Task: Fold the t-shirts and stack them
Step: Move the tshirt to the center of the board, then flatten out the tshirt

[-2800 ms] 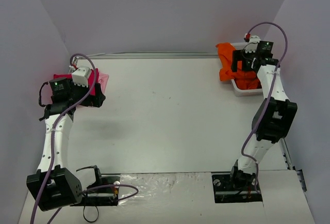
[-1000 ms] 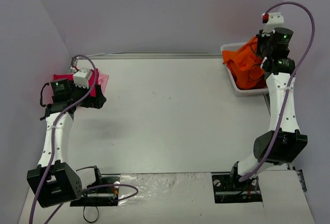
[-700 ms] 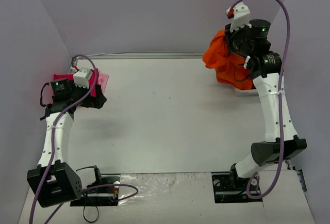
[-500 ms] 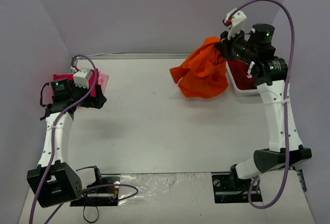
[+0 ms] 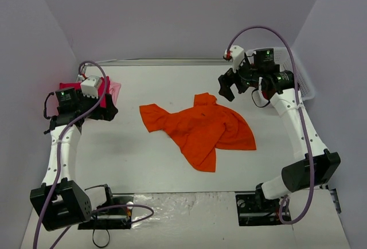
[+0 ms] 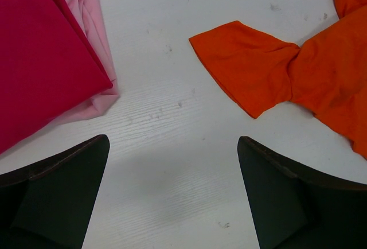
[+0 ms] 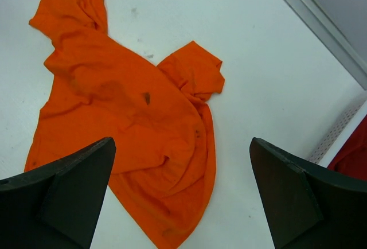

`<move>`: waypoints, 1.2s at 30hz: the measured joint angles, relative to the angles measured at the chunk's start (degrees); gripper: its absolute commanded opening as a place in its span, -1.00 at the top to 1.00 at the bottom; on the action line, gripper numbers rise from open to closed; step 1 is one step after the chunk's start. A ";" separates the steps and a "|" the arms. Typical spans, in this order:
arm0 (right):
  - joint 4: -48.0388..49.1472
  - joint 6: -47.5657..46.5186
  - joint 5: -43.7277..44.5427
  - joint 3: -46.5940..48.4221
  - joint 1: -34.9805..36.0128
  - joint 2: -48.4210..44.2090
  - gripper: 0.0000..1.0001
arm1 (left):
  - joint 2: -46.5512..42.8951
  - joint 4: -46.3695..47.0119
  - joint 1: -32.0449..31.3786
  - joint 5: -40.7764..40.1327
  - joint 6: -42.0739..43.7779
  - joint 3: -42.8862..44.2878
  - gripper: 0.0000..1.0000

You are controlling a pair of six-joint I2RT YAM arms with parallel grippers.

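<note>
A bright orange t-shirt (image 5: 200, 128) lies crumpled and spread out on the middle of the table; the right wrist view shows it below the jaws (image 7: 132, 123), and one sleeve (image 6: 258, 65) appears in the left wrist view. My right gripper (image 5: 241, 91) hovers above the shirt's far right side, open and empty (image 7: 180, 197). A magenta-pink t-shirt (image 6: 40, 54) lies folded on a pale pink one (image 6: 92, 42) at the far left. My left gripper (image 5: 92, 111) is open beside that stack, with bare table between its fingers (image 6: 172, 191). A dark red t-shirt (image 7: 352, 151) shows in the basket.
The white lattice basket (image 5: 304, 82) stands at the far right against the wall, partly hidden behind my right arm. Walls close in the table on the left, back and right.
My right gripper lifted the orange t-shirt out of the basket, swung it left over the table and opened. The shirt now lies on the table. The left arm has not moved.
</note>
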 measured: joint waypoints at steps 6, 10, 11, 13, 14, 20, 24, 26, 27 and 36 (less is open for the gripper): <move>0.22 -0.37 0.35 -5.29 0.00 0.17 -1.00 | 0.00 -0.07 0.00 1.44 0.26 0.00 -0.89; 0.46 -0.70 0.76 -10.97 0.00 0.02 -0.98 | 0.22 -0.87 -0.04 4.46 1.38 0.00 -0.89; 0.39 -0.74 0.83 -12.52 0.00 -0.07 -0.98 | 0.46 -1.31 -0.24 5.07 1.70 0.02 -0.89; 0.42 -1.18 0.98 -16.11 0.09 -0.46 -0.98 | 1.09 -2.08 -0.66 5.66 2.23 0.02 -0.89; 0.22 -1.42 1.09 -17.42 0.20 -0.68 -0.97 | 1.44 -2.58 -0.74 5.73 2.49 0.02 -0.89; -1.57 -2.40 4.15 -21.05 9.18 -1.27 -0.90 | 2.49 -2.99 -0.92 3.52 2.67 0.15 -0.89; -1.75 -3.19 5.79 -21.05 16.83 0.44 -0.86 | 2.62 -3.04 -0.48 2.67 2.67 0.24 -0.89; -1.75 -3.63 6.69 -21.05 17.97 2.49 -0.80 | 2.67 -3.06 -0.31 2.60 2.69 0.24 -0.89; -1.75 -3.78 7.15 -21.07 18.05 3.78 -0.79 | 2.69 -3.08 -0.22 2.58 2.71 0.24 -0.89; -1.66 -4.55 12.50 -22.27 23.76 12.44 -0.61 | 4.24 -3.63 -0.13 1.53 2.97 0.26 -0.89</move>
